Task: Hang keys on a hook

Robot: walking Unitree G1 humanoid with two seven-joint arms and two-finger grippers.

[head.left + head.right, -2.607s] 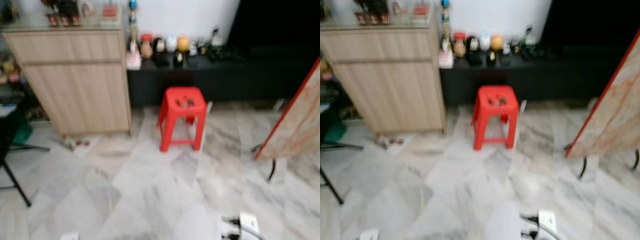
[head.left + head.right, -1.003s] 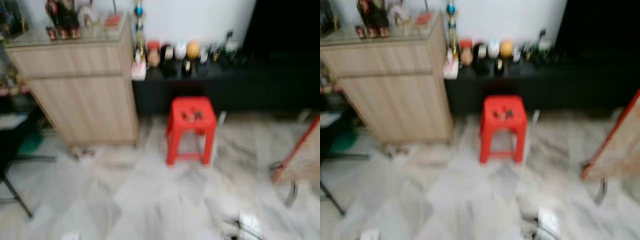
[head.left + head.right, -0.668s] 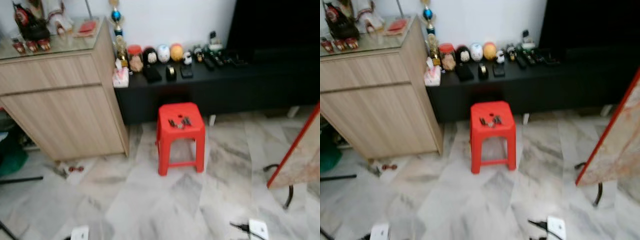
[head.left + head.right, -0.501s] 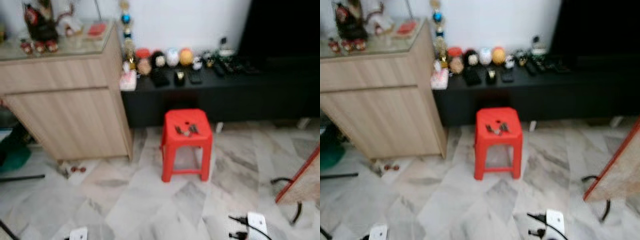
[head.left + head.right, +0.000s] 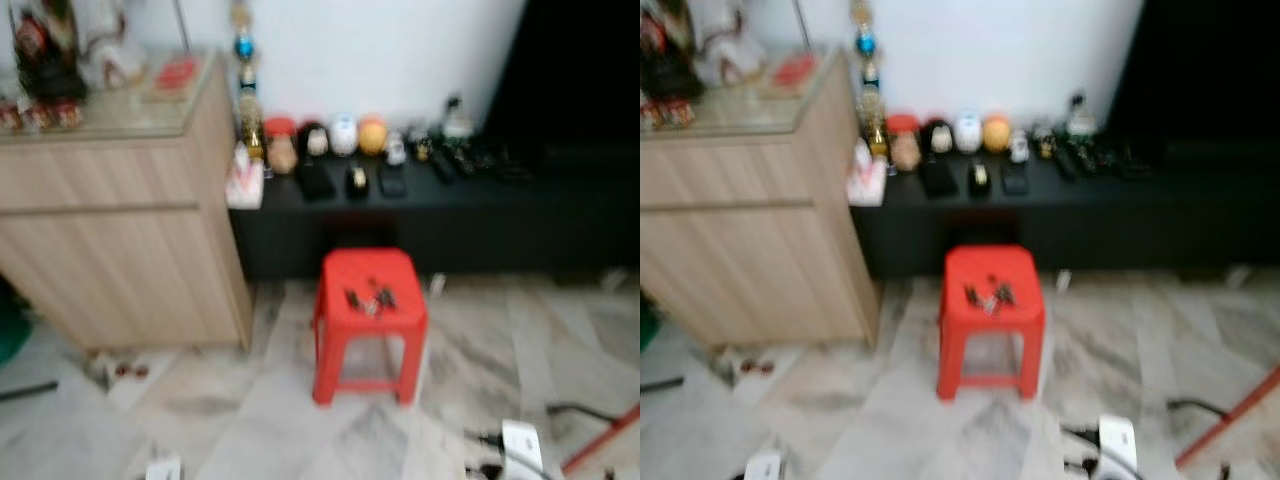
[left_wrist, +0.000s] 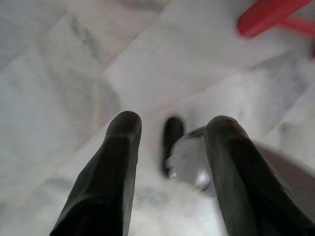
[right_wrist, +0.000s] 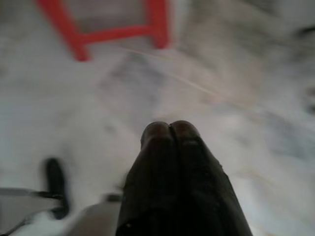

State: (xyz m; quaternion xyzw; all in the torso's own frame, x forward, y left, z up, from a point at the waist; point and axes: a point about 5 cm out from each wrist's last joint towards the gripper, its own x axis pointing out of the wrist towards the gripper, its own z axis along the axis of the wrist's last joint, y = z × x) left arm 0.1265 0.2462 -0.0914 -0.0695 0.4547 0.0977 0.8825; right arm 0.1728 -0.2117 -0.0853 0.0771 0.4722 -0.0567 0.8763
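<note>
A bunch of keys (image 5: pixel 369 298) lies on top of a red plastic stool (image 5: pixel 368 322) standing on the marble floor ahead, in front of a low black cabinet (image 5: pixel 430 215). The left gripper (image 6: pixel 172 130) hangs over the floor with its two black fingers apart and nothing between them. In the right wrist view the right gripper (image 7: pixel 170 129) points at the floor with its fingertips pressed together; the stool's legs (image 7: pixel 113 27) show beyond it. I make out no hook in these blurred views.
A light wooden sideboard (image 5: pixel 125 225) with figurines on top stands left of the stool. Small ornaments (image 5: pixel 340 140) line the black cabinet. A white power strip (image 5: pixel 520 445) with cables lies on the floor at the lower right, and a red-edged board (image 5: pixel 605 445) leans there.
The camera has moved closer to the stool and shifted, so stool and cabinet appear larger and lower. The red-edged board is now mostly out of view at the lower right. The keys lie as before.
</note>
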